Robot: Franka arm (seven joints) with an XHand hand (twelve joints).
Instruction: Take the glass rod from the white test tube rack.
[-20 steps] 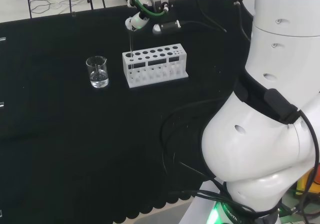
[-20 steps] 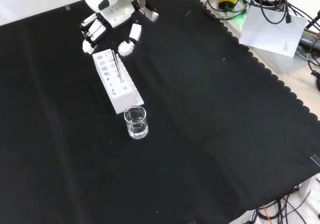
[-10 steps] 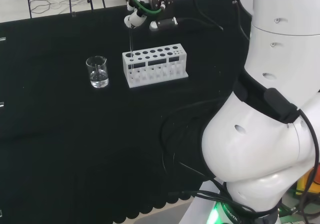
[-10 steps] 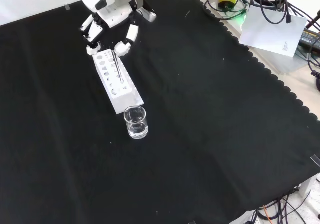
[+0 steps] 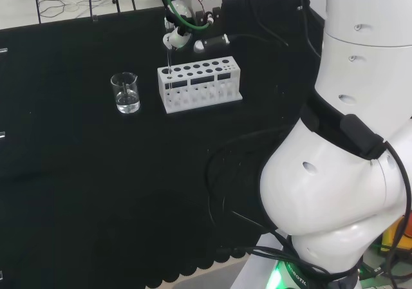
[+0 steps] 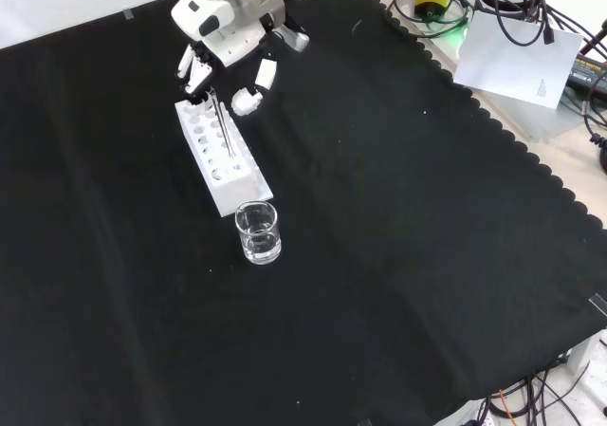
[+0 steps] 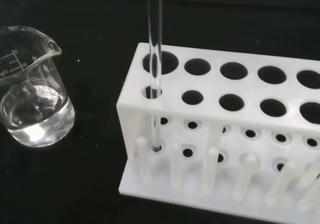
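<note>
A clear glass rod [image 6: 223, 124] stands upright in the end hole of the white test tube rack [image 6: 214, 175], the end nearest the beaker. In the wrist view the rod [image 7: 154, 59] passes down through the corner hole of the rack [image 7: 220, 115]. The black and white hand [image 6: 228, 29] hovers over the rack's far end in the front view. Its fingers [image 6: 194, 67] and thumb [image 6: 250, 100] are spread on either side of the rod's top and do not close on it. In the head view the hand [image 5: 190, 25] sits just above the rod [image 5: 168, 58] and the rack [image 5: 199, 83].
A small glass beaker [image 6: 257, 232] with some clear liquid stands just off the rack's near end in the front view, and left of the rack as the beaker [image 5: 125, 93] in the head view. The arm's white links [image 5: 347, 141] stand at the head view's right.
The hand has shifted to the right in the front view and come closer over the rack, so its fingers now flank the rod's top. Rod, rack and beaker have stayed put.
</note>
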